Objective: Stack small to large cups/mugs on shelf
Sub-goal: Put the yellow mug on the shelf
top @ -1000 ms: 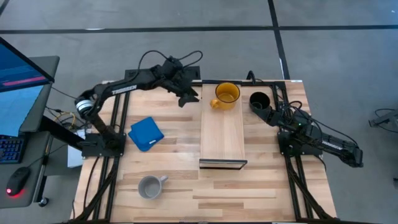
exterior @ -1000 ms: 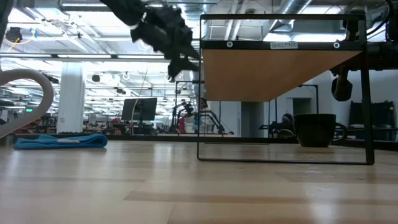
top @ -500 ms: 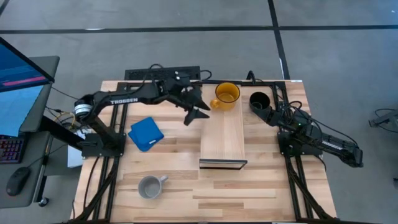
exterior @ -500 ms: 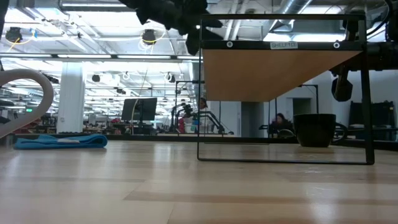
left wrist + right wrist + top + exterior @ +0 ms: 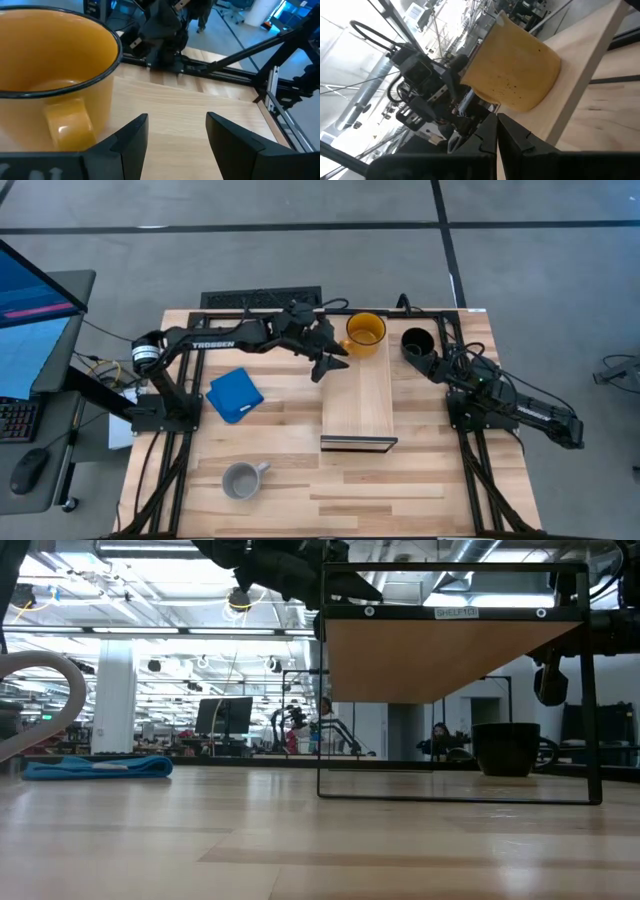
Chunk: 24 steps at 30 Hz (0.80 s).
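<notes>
With the left end effector (image 5: 333, 358) spread just beside the yellow mug (image 5: 363, 332) on the shelf (image 5: 357, 402), the handle should be straddled squarely before closing.

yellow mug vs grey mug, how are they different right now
The yellow mug stands on the raised shelf at its far end; the grey mug stands on the table near the front edge. The open left claw is right beside the yellow mug, while no claw is near the grey mug. Both are upright, handled and look empty.
</notes>
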Each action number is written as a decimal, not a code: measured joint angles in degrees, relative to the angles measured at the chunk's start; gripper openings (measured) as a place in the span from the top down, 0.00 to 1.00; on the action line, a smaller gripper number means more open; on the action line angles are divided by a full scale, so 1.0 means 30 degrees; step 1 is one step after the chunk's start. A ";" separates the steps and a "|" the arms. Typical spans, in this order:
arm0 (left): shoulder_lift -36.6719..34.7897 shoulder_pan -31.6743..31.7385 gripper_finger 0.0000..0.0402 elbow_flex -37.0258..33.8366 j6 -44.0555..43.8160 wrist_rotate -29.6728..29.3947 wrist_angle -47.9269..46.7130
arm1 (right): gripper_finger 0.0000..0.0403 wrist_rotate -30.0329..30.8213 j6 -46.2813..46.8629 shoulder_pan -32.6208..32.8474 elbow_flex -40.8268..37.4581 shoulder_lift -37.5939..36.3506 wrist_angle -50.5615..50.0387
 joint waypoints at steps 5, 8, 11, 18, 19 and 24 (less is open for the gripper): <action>-0.0034 0.0007 0.53 0.0000 -0.0361 -0.0332 -0.0222 | 0.92 0.0000 0.0000 0.0000 0.0000 0.0000 0.0007; -0.0034 -0.0017 0.53 0.0000 -0.0402 -0.1271 -0.0488 | 0.92 0.0000 0.0000 0.0000 0.0000 0.0000 0.0009; -0.0042 -0.0029 0.53 0.0000 -0.0461 -0.1630 -0.0634 | 0.92 0.0000 0.0000 0.0000 0.0000 0.0000 0.0009; -0.0056 -0.0038 0.53 0.0000 -0.0954 -0.1713 -0.0933 | 0.92 0.0007 -0.1978 0.0000 0.0000 0.0000 -0.0371; -0.0056 -0.0071 0.53 0.0000 -0.1048 -0.1716 -0.0959 | 0.92 0.0007 -0.2346 0.0000 0.0000 0.0000 -0.0407; -0.0056 -0.0265 0.53 0.0000 -0.1151 -0.1811 -0.1070 | 0.92 0.0007 -0.2625 0.0000 0.0000 0.0000 -0.0437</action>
